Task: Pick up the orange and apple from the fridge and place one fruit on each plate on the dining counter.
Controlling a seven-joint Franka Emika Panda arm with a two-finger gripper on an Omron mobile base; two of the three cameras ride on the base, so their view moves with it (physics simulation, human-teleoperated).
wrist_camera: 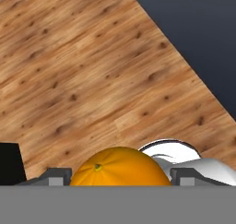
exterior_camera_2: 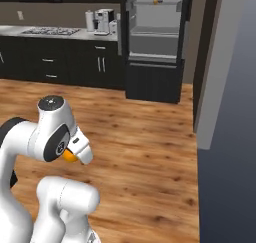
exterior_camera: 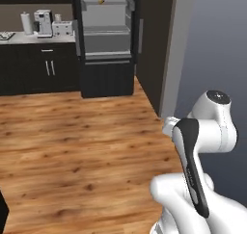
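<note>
The orange [wrist_camera: 119, 167] sits clamped between the gripper [wrist_camera: 119, 176] jaws, away from the open fridge [exterior_camera: 106, 35]; next, carry it to a plate

Ahead of you stands the fridge [exterior_camera: 106, 35] with its door open, and one small orange-yellow fruit [exterior_camera: 101, 1] rests on an upper grey shelf [exterior_camera: 103, 4]. The wall counter [exterior_camera: 36, 37] to the fridge's left carries a coffee machine [exterior_camera: 43, 22], a paper towel roll [exterior_camera: 27, 23] and a toaster [exterior_camera: 62, 27]. The wood floor [exterior_camera: 72, 141] lies below.
</note>
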